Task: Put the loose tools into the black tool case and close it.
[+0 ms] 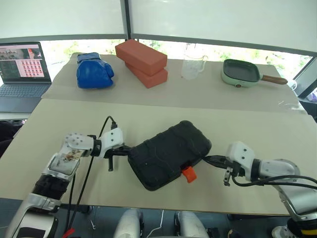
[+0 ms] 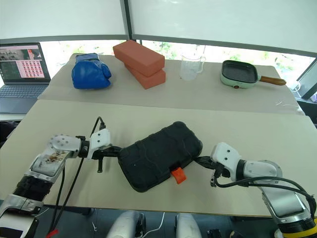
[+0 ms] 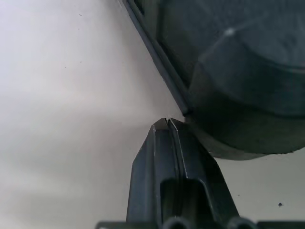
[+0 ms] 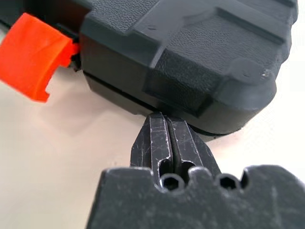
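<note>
Already the black tool case (image 1: 170, 154) lies closed, its orange latch (image 1: 188, 174) sticking out unfastened. Both grippers, left (image 1: 124, 149) and right (image 1: 212, 159), press closed fingers against its ends.

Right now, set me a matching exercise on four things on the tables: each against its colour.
Things:
1. tool case
2. boxing glove
3. bricks
4. frying pan

Colours:
A. red
B. pale green
C. black
D. blue

Pairs: 1-C, 2-D, 3-A, 4-B
</note>
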`<state>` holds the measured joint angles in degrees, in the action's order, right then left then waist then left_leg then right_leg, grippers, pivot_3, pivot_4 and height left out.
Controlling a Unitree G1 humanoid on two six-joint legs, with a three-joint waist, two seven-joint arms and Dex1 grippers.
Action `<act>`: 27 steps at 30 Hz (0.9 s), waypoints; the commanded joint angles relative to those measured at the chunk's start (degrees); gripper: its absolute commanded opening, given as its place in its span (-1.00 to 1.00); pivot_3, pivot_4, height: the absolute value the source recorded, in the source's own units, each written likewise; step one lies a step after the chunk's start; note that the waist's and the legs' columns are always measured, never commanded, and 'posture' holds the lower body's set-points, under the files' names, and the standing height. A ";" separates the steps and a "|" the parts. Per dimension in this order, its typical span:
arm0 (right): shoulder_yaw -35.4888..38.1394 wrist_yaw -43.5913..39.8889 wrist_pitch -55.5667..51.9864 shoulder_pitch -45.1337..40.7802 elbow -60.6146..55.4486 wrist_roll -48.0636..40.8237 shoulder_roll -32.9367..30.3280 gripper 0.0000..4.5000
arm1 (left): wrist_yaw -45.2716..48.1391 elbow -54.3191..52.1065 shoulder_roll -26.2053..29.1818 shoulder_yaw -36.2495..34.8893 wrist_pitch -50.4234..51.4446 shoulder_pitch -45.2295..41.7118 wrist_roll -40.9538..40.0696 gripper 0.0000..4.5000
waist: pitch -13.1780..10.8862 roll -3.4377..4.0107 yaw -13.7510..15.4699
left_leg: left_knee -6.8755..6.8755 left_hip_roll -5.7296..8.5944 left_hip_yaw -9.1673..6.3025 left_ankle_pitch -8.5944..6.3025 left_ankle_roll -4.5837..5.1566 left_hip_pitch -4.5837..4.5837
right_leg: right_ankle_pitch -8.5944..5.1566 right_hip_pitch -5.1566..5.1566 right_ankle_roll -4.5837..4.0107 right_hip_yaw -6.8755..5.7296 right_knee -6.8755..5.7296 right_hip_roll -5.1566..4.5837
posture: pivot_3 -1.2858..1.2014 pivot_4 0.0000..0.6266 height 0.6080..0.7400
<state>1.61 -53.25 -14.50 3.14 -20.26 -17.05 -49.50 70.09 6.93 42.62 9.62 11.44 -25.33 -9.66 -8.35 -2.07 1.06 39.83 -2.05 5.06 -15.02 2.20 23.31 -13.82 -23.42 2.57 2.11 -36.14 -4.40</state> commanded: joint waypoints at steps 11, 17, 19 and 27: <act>1.46 -8.44 -2.64 5.49 -11.18 -7.96 -3.08 -1.00 | 8.25 -11.52 -3.62 9.20 13.33 -14.48 -5.44 -0.97 | 0.00 0.01 -0.67 | 0.04 0.10 -0.09 -0.02 0.06 -0.10 | -0.04 0.15 0.15 0.11 0.03 0.02 | 0.03 -0.52 0.98; -4.75 -7.28 -3.22 -0.53 -9.12 -4.32 -1.18 -1.00 | 6.89 -3.66 -6.71 17.44 0.63 -13.98 5.10 -0.97 | 0.05 0.06 -0.21 | 0.06 0.14 -0.10 -0.01 0.06 -0.17 | -0.04 0.22 0.12 0.13 0.04 0.02 | 0.03 -0.52 0.98; -6.73 -6.39 -3.53 -1.35 -8.45 -2.65 -0.50 -1.00 | 6.35 -2.87 -7.45 17.06 0.15 -13.76 5.36 -0.97 | 0.07 0.04 0.13 | 0.07 0.18 -0.10 -0.02 0.08 -0.19 | -0.04 0.29 0.14 0.13 0.06 -0.02 | 0.03 -0.52 0.98; -10.33 -6.07 -1.45 -2.23 -5.63 1.58 0.56 -1.00 | 5.05 -2.20 -8.80 16.35 -0.73 -13.49 5.99 -0.97 | 0.09 0.05 0.08 | 0.17 0.15 -0.13 -0.03 0.12 -0.16 | -0.03 0.28 0.16 0.12 0.02 -0.01 | 0.03 -0.52 0.98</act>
<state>-8.92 -59.54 -17.42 1.90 -25.58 -15.81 -49.42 75.23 2.94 33.72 23.90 10.16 -40.21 -6.58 -8.25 -2.02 1.14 40.00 -1.91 4.93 -15.05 2.32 23.15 -13.85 -23.13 2.73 2.23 -36.11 -4.41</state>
